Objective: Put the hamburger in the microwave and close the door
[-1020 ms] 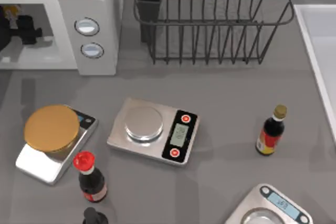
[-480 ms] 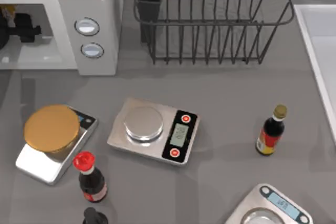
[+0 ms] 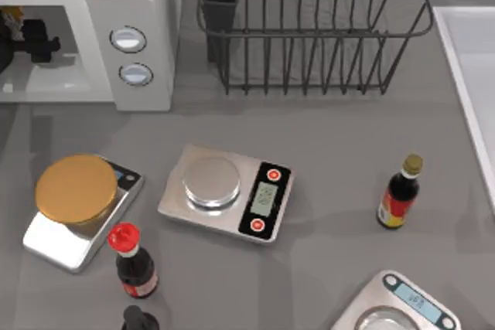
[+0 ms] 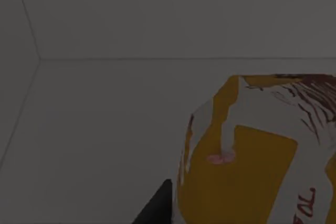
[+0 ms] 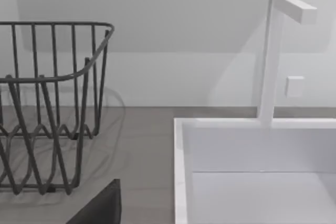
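Observation:
The white microwave (image 3: 131, 5) stands at the table's back left with its cavity open toward the front. The door is out of view. My left gripper (image 3: 31, 40) reaches inside the cavity. It is shut on the hamburger (image 3: 11, 15), which peeks out as a yellowish patch just beyond it. In the left wrist view the hamburger (image 4: 252, 171) looms large in yellow and white against the dim inner walls, with one dark fingertip (image 4: 157, 208) against its side. My right gripper (image 5: 100, 208) is parked near the sink.
A wire dish rack (image 3: 309, 28) stands behind the table's middle, and a white sink (image 3: 472, 75) lies along the right edge. Three scales (image 3: 228, 191) sit on the table. The left one carries a golden-brown disc (image 3: 76, 188). Sauce bottles stand at front left (image 3: 131, 264) and at right (image 3: 401, 191).
My left gripper with the hamburger shifted slightly leftward, deeper into the cavity, then eased back a touch. Nothing else moved.

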Controlling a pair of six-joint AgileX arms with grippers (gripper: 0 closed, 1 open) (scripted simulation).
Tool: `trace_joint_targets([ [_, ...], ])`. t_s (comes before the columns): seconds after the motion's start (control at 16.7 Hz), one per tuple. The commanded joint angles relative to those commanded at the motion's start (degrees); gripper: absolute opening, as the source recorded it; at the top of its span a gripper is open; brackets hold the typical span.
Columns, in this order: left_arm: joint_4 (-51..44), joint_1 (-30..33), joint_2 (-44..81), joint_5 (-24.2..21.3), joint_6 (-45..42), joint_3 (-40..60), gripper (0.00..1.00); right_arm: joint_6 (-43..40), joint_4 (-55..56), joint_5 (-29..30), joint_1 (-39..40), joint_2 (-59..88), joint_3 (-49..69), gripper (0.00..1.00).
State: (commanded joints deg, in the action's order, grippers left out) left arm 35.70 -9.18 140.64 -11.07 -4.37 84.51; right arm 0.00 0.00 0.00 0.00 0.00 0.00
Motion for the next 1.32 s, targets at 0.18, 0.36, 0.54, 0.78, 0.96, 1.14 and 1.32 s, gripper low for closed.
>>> trace_joint_targets([
  [0.18,0.00,0.00,0.00,0.00,0.00,0.00,0.75,0.00,0.00,0.00,0.00,0.00,0.00,1.00],
  [0.36,0.00,0.00,0.00,0.00,0.00,0.00,0.98,0.00,0.00,0.00,0.00,0.00,0.00,1.00],
  [0.54,0.00,0.00,0.00,0.00,0.00,0.00,1.00,0.00,0.00,0.00,0.00,0.00,0.00,1.00],
  [0.78,0.00,0.00,0.00,0.00,0.00,0.00,1.00,0.00,0.00,0.00,0.00,0.00,0.00,1.00],
  [0.96,3.24,0.70,-5.98,-0.01,0.00,-10.12,1.00,0.00,0.00,0.00,0.00,0.00,0.00,1.00],
  [1.14,-0.16,0.70,-8.54,0.04,0.00,-9.34,1.00,0.00,0.00,0.00,0.00,0.00,0.00,1.00],
  [1.32,-6.13,0.70,-13.02,0.11,-0.02,-7.86,1.00,0.00,0.00,0.00,0.00,0.00,0.00,1.00],
])
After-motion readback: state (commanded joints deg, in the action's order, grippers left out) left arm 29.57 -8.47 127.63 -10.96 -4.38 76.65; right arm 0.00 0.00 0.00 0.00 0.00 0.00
